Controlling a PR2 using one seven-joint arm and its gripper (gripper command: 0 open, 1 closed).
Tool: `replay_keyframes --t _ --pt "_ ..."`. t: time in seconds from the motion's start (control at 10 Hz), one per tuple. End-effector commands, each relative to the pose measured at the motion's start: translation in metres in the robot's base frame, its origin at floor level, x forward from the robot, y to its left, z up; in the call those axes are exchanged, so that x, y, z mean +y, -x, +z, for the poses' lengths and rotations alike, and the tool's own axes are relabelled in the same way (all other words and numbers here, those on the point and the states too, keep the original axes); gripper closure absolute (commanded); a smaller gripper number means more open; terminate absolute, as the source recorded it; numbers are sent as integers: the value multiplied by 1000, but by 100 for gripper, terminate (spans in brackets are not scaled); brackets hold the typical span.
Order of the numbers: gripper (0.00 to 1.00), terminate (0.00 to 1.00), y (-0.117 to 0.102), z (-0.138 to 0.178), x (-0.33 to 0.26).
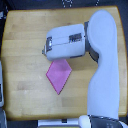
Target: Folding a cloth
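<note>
Cloth (59, 75) lies diamond-wise mid-table (20, 60), bare wood around; fingers (45, 49) hidden, whether spread unclear.

A pink-magenta cloth (59, 75) lies flat as a diamond near the middle of the wooden table (22, 50), one point toward the near edge. The white arm (103, 65) reaches in from the exterior view's right, its forearm over the cloth's upper corner; the gripper (44, 48) is too blurred to read
</note>
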Motion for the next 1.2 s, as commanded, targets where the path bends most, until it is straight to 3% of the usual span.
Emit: replay_keyframes --t 0.0,0.2,0.5,1.1 --pt "0 0 -40 29 0" --pt "0 0 -52 55 -8" --pt "0 0 -89 122 -50" --pt "0 0 -142 203 -151"
